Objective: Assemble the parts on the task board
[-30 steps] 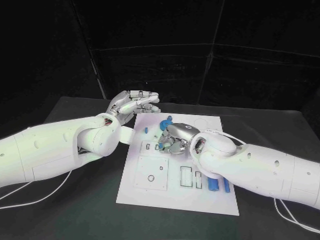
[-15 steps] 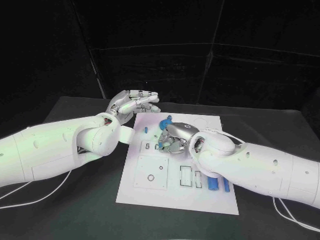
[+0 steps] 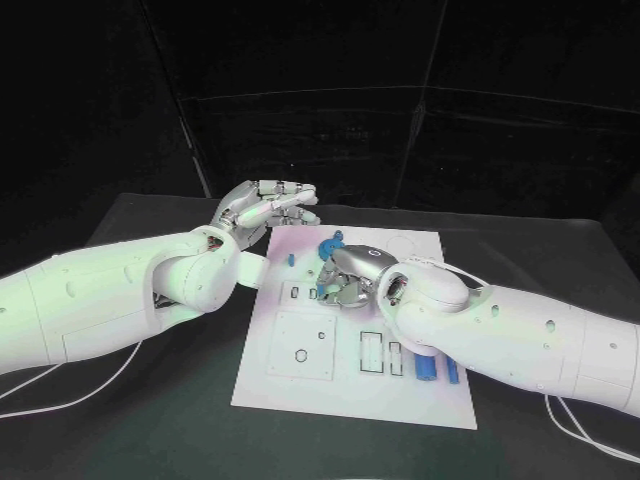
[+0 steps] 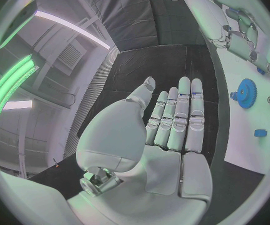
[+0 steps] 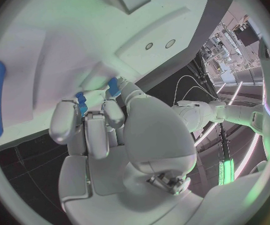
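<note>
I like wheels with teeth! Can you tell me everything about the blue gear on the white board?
The blue gear is a round, toothed wheel that looks like plastic, with a raised hub in its middle. It lies flat on the white task board near the far edge, beyond the right hand. The left hand hovers open beside the board, fingers straight, not touching it. Nothing visibly grips the gear.

Right hand [image 3: 352,280] crowds the task board [image 3: 299,375] middle.
</note>
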`<state>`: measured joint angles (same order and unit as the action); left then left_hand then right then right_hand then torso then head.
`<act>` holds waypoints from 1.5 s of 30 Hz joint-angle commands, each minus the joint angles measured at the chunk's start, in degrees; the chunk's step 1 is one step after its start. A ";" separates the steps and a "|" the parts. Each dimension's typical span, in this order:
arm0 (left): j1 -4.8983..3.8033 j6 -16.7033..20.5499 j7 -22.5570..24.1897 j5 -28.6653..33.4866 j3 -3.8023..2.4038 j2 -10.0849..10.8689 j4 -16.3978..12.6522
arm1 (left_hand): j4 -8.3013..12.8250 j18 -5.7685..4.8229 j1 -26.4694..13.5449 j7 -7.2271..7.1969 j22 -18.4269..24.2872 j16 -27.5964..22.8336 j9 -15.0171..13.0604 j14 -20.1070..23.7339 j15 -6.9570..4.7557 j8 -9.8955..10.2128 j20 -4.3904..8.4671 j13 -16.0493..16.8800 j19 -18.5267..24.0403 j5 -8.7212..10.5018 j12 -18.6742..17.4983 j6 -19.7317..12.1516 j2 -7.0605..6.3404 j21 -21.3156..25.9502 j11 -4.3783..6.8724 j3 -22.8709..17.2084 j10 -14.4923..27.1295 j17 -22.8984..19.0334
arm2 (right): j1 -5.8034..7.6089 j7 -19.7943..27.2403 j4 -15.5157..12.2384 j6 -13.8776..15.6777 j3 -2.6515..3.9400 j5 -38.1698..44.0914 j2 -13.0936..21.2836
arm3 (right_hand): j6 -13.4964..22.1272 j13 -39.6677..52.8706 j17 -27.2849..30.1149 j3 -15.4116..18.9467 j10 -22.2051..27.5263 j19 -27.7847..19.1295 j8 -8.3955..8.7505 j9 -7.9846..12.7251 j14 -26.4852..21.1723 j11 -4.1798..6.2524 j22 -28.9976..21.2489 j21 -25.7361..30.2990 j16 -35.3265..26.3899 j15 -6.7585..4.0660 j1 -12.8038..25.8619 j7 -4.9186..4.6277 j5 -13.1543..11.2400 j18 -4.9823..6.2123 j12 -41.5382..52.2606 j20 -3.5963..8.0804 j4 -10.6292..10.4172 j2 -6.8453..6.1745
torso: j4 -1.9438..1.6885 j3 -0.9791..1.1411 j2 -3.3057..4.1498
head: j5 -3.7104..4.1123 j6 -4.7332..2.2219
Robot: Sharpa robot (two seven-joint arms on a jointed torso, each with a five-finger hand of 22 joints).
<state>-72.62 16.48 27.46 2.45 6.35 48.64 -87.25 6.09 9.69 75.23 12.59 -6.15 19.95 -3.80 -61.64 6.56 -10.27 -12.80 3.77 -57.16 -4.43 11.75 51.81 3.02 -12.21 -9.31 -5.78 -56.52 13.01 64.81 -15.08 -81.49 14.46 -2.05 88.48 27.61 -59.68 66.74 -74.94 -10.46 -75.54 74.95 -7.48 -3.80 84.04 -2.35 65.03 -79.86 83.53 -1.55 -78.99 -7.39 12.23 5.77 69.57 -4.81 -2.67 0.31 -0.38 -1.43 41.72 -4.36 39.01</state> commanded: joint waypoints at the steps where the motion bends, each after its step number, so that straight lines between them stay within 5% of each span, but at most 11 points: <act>1: -0.06 -0.87 0.25 -0.10 -0.02 -0.03 -0.03 | 0.07 0.71 -0.15 0.14 0.08 0.29 0.06 0.05 -0.28 -0.08 0.17 -0.03 -0.41 0.20 -0.06 0.11 0.33 0.24 -0.15 -0.01 -0.22 0.08 | -0.36 -1.77 0.19 -2.78 -0.34 0.58 0.20 | -0.28 -0.04 -2.59 -0.37 0.26 0.11 -0.16 -0.11 3.45 -0.11 -0.01 -0.09 -0.08 -0.09 0.34 -0.03 0.31 -0.63 -0.22 0.08 -0.06 -0.36 | 0.05 -0.02 0.03 | 0.02 0.01; 22: -0.06 -0.84 0.33 -0.10 -0.02 -0.02 -0.05 | 0.03 0.69 -0.26 0.22 0.09 0.30 0.09 0.08 -0.25 -0.01 0.16 -0.05 -0.42 0.21 -0.16 0.04 0.30 0.28 -0.21 0.03 -0.19 0.09 | -0.75 -3.24 -0.31 -3.37 -0.34 0.60 0.24 | -0.05 -0.28 -2.51 -1.16 0.41 -0.02 0.03 -0.07 3.43 -0.18 -0.21 0.03 -0.17 -0.04 1.90 -0.12 1.26 -0.59 -0.52 0.04 -0.55 -1.56 | 0.02 -0.05 0.02 | 0.02 0.14; 30: -0.06 -0.83 0.26 -0.10 -0.02 0.01 -0.07 | 0.01 0.69 -0.28 0.24 0.10 0.30 0.09 0.09 -0.23 0.01 0.16 -0.05 -0.43 0.21 -0.20 0.02 0.30 0.29 -0.22 0.04 -0.18 0.10 | -0.77 -2.96 -0.14 -1.41 -0.34 0.06 0.20 | 4.63 -1.54 -2.67 -0.06 1.40 -0.29 2.38 0.14 3.44 -1.33 -0.66 0.28 -0.11 0.85 4.44 -1.43 1.32 -0.55 -1.72 -0.65 -1.52 -4.24 | 0.01 -0.01 0.03 | -0.01 0.19; 45: -0.06 -0.81 0.11 -0.10 -0.02 0.11 -0.11 | 0.03 0.68 -0.28 0.29 0.11 0.30 0.11 0.11 -0.22 0.05 0.16 -0.06 -0.43 0.20 -0.25 -0.02 0.29 0.31 -0.25 0.04 -0.16 0.11 | -0.78 -2.91 -0.05 1.18 -0.34 -0.42 0.16 | 7.93 -3.89 -1.93 1.74 3.34 -1.02 3.20 0.00 3.22 -2.06 -1.89 0.88 -0.57 1.51 5.73 -2.16 1.33 -0.28 -3.79 -1.34 -2.61 -5.34 | 0.03 -0.02 0.03 | 0.04 0.22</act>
<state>-72.62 16.38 27.38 2.45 6.35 48.71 -87.25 6.09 9.69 75.23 12.59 -6.12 19.93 -3.76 -61.64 6.57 -10.27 -12.80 3.77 -57.16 -4.43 11.75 51.81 3.02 -12.21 -9.31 -5.78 -56.52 13.03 64.14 -17.06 -81.74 15.31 -2.22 88.49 27.67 -52.12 62.93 -74.92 -8.91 -72.66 73.91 -4.61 -3.81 83.93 -4.40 63.20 -79.20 83.30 -0.40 -73.62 -9.47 13.36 5.77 66.05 -5.86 -5.25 -5.06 -0.38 -1.46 41.75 -4.33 39.24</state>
